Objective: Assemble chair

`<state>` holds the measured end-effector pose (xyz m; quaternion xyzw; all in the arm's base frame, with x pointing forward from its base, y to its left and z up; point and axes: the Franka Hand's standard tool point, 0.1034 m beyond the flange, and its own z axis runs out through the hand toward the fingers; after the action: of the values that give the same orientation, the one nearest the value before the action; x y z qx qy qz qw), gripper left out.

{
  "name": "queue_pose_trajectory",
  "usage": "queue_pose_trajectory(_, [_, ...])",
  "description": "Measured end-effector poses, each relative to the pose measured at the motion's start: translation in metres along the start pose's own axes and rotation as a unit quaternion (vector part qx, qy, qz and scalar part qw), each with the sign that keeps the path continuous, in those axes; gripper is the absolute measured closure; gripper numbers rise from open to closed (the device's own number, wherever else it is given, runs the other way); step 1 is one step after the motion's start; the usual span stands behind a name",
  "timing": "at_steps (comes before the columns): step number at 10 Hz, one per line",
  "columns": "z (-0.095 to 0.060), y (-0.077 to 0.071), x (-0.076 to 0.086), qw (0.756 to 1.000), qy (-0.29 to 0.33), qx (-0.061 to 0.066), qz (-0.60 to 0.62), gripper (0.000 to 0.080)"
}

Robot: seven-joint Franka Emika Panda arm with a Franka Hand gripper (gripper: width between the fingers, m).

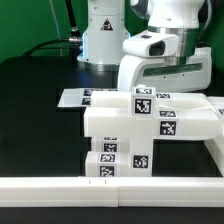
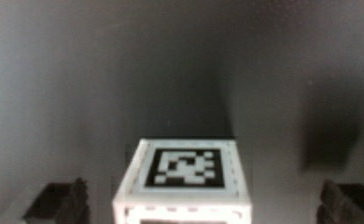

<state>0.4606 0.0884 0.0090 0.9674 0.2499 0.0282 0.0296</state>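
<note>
Gripper (image 1: 163, 88) open behind chair (image 1: 125, 135); no containers visible.

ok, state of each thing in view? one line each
hand: open, holding nothing, low behind the chair.
chair: partly assembled, upright blocky stack against the rail, tagged block on top.
fingertips: apart, either side of a separate tagged white piece behind the chair, not touching it.
marker board: flat on the table behind the chair.
rail: lying along the front edge.
table: dark surface, carries everything.
</note>
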Motion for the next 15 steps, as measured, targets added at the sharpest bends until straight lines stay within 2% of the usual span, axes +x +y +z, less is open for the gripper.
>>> queue_pose_trajectory(3, [0.004,0.0,-0.004,1.0,-0.005,0.0,0.0,0.015])
queue_pose_trajectory(5, [0.004,0.0,-0.004,1.0,-0.005,0.0,0.0,0.0408])
queue_pose_trajectory(6, [0.004,0.0,-0.004,1.0,-0.005,0.0,0.001,0.0408])
queue_pose_trajectory(7, [0.004,0.001,-0.004,1.0,-0.005,0.0,0.001,0.0517])
queue_pose_trajectory(12, [0.001,0.005,-0.004,1.0,-0.006,0.0,0.003,0.0517])
queue_pose_trajectory(15, [-0.022,0.009,0.0,1.0,-0.014,0.009,0.001,0.0517])
